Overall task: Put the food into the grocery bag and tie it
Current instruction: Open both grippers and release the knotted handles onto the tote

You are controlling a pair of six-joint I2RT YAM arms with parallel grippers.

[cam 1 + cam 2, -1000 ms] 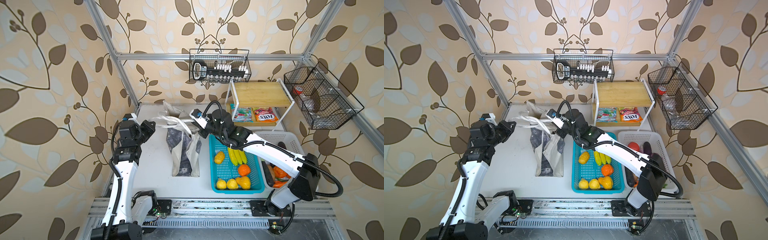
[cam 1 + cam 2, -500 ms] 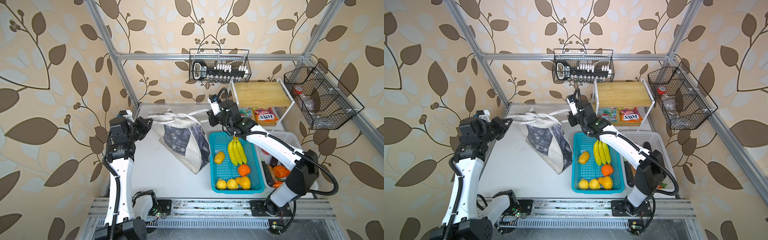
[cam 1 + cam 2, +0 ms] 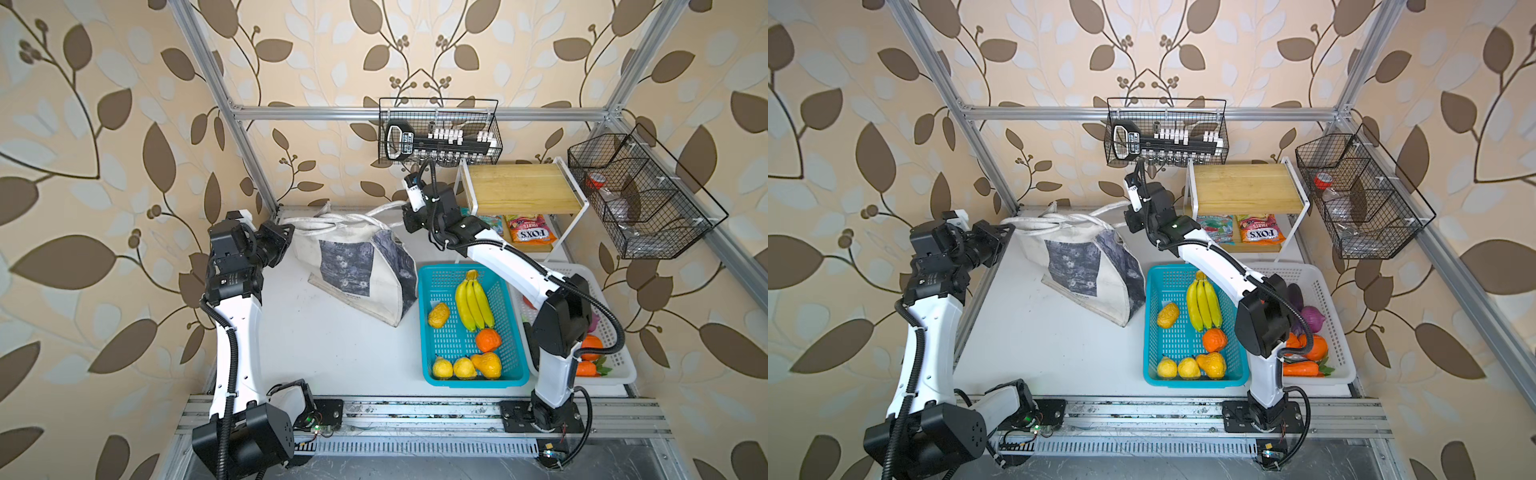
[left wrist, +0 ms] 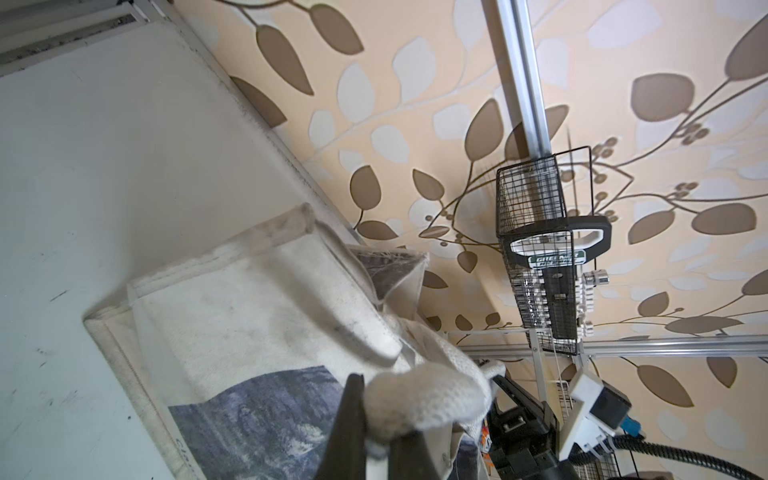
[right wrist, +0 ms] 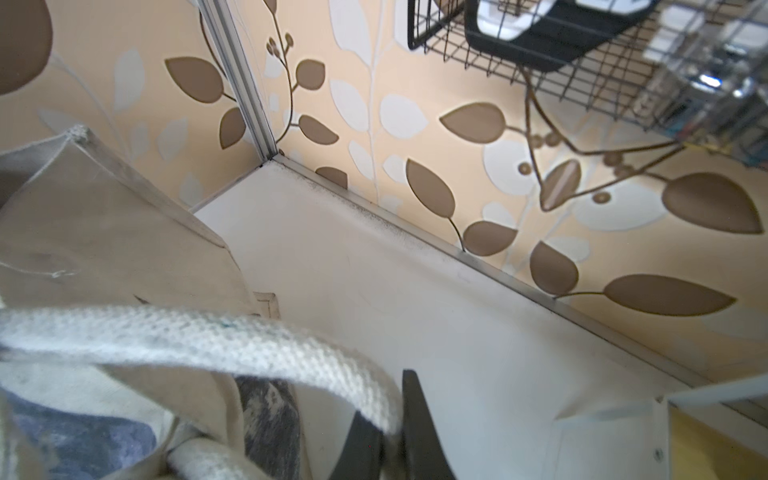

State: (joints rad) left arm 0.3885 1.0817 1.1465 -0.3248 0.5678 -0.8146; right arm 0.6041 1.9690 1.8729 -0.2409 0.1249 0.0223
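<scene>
White table [image 3: 332, 353]: left fingers [image 4: 351, 419] and right fingers [image 5: 419, 428] pinch pale straps [image 5: 249, 340] of the off-white canvas tote [image 3: 345, 262], so I'd spread evenly.

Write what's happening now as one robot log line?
left tool: shut on pale strap handle | right tool: shut on strap handle | off-white canvas tote: tilted on white table

Bag [image 3: 353, 266] between left claw [image 3: 287, 231], right claw [image 3: 406, 219]

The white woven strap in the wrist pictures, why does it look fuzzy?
Right wrist view: the off-white woven strap sits right at the lens, out of focus, while the leafy wallpaper is sharper. Left wrist view: same blur, yet the black wire basket looks sharp. Both top views: crisp.
</scene>
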